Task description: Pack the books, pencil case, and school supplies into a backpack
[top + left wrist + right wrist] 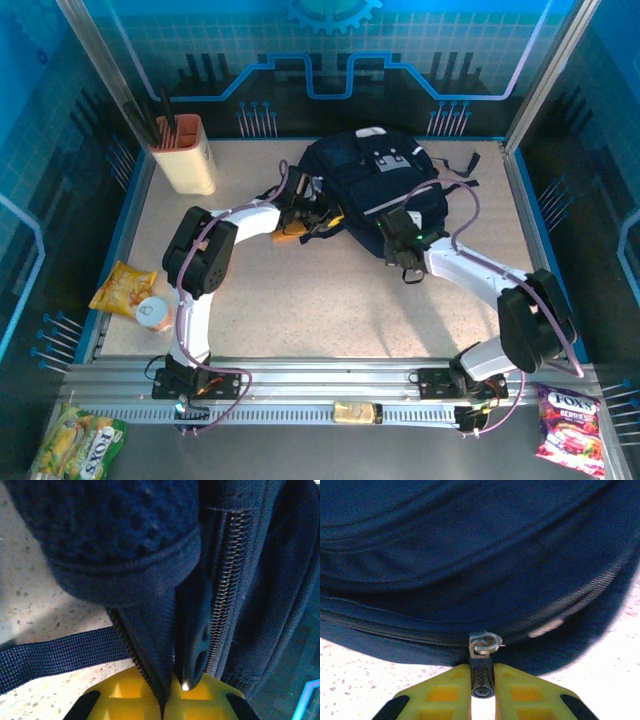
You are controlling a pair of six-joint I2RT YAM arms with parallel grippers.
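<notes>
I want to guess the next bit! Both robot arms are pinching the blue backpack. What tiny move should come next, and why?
Probably the right jaws should slide the zipper pull a little along its track. They are shut on that black pull, and the left jaws are clamped on the backpack fabric beside the zipper teeth, bracing it. Which way, I cannot tell.

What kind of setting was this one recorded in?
Probably a purpose-built robot test cell, not a home or classroom: blue printed panels held in metal posts wall in a speckled tabletop, with an aluminium mounting rail running along its near edge.
</notes>
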